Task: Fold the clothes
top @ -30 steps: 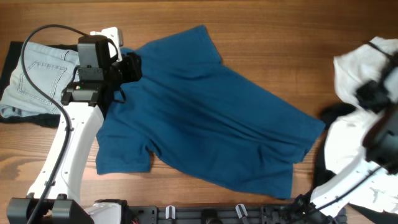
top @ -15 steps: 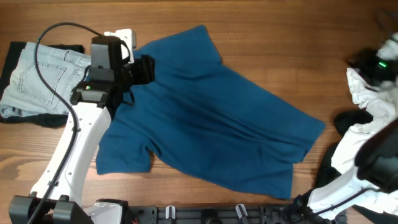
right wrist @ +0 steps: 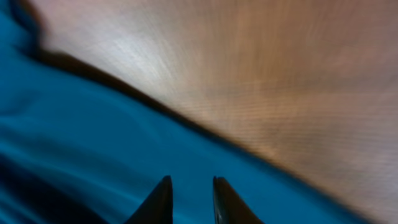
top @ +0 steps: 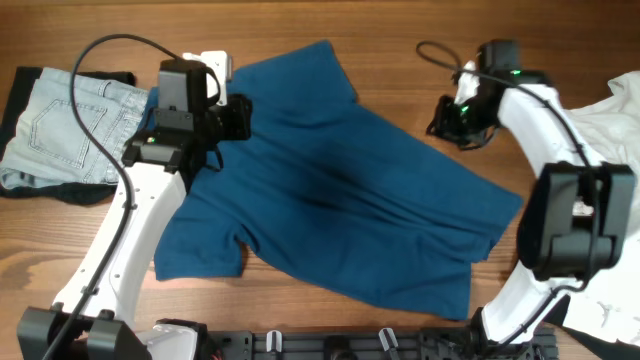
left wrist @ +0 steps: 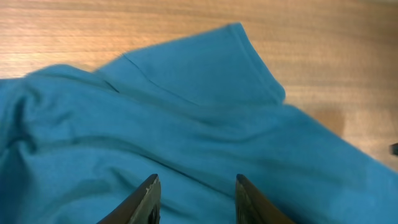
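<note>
Flattening seems my step: left gripper [left wrist: 194, 194] and right gripper [right wrist: 190, 194] hang parted, empty, over the rumpled dark-blue short-sleeved shirt [top: 350, 200]; next I must pinch its edges.

camera placement

overhead: fixed above the table [top: 400, 30], facing straight down, far enough back to take in the whole shirt [top: 340, 190]. left wrist: close and low over the shirt, looking past the left gripper [left wrist: 194, 186] toward the shirt's far edge and bare table. right wrist: very close and blurred, looking past the right gripper [right wrist: 189, 190] at a shirt edge and bare table. all three views share shirt and table.
</note>
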`<action>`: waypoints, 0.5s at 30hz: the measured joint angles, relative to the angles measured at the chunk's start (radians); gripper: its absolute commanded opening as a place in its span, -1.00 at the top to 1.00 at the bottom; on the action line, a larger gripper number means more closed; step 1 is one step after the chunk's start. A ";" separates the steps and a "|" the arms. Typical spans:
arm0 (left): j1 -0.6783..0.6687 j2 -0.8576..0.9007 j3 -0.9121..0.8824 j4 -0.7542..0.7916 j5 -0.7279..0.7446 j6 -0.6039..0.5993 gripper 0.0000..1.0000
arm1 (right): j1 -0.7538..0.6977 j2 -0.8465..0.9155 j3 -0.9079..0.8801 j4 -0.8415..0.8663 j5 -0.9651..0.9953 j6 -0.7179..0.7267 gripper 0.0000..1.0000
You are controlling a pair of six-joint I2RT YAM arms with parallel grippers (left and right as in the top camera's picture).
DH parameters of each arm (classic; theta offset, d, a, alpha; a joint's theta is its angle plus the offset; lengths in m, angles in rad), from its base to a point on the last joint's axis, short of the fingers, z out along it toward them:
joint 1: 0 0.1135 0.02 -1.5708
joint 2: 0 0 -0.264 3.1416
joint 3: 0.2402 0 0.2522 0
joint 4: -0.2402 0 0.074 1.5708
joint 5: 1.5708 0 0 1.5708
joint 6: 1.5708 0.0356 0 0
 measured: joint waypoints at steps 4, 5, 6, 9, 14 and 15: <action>-0.026 0.035 0.000 -0.006 0.000 0.019 0.24 | 0.020 0.029 -0.039 0.005 0.021 0.104 0.88; -0.032 0.048 0.000 -0.006 0.000 0.024 0.24 | 0.021 0.030 -0.055 0.007 0.023 0.137 0.90; -0.035 0.058 0.000 -0.007 0.000 0.029 0.24 | 0.021 0.031 -0.074 0.014 0.026 0.167 0.91; -0.042 0.080 0.000 -0.006 0.000 0.042 0.22 | 0.020 0.044 -0.115 0.066 0.025 0.235 0.91; -0.042 0.082 0.000 -0.002 0.000 0.047 0.16 | 0.016 0.045 -0.139 0.194 -0.007 0.377 0.91; -0.042 0.082 0.000 -0.001 0.000 0.047 0.14 | 0.018 0.053 -0.140 0.257 -0.018 0.410 0.91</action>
